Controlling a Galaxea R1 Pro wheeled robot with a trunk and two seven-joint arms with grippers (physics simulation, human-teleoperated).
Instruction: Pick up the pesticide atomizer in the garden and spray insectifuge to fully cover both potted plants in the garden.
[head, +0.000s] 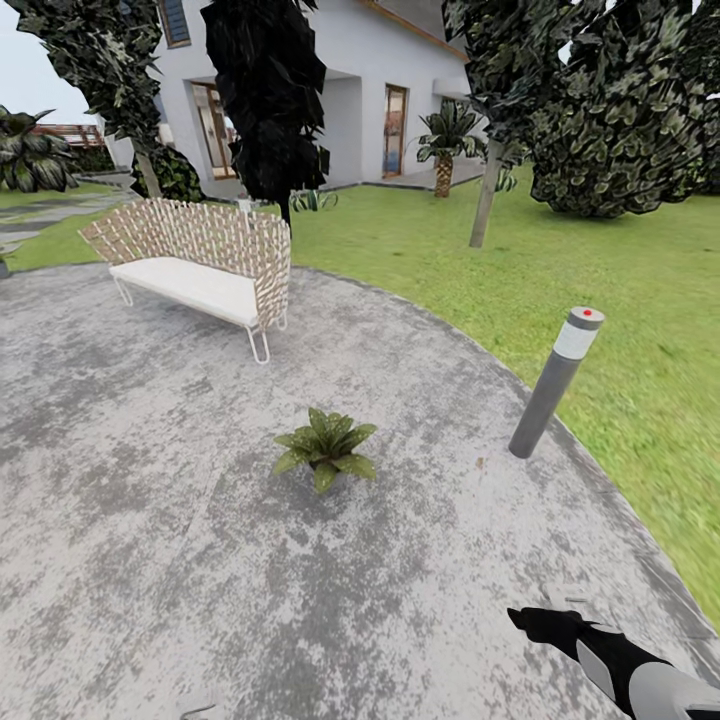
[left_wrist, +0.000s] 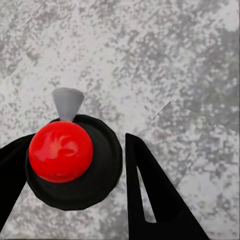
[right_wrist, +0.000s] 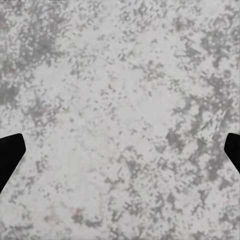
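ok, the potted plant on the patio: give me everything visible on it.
The potted plant is a low rosette of broad, pointed green leaves with pale speckles, some darker toward the centre. Its pot is hidden under the foliage. It sits upright on the grey mottled patio, with bare paving all around and nothing touching it. The white-cushioned wicker bench stands beyond it, the grey bollard lamp off to one side at the lawn edge.

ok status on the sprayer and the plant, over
Left gripper shut on pesticide atomizer. Right gripper open, empty. One potted plant ahead on patio; bollard lamp stands off to its right.
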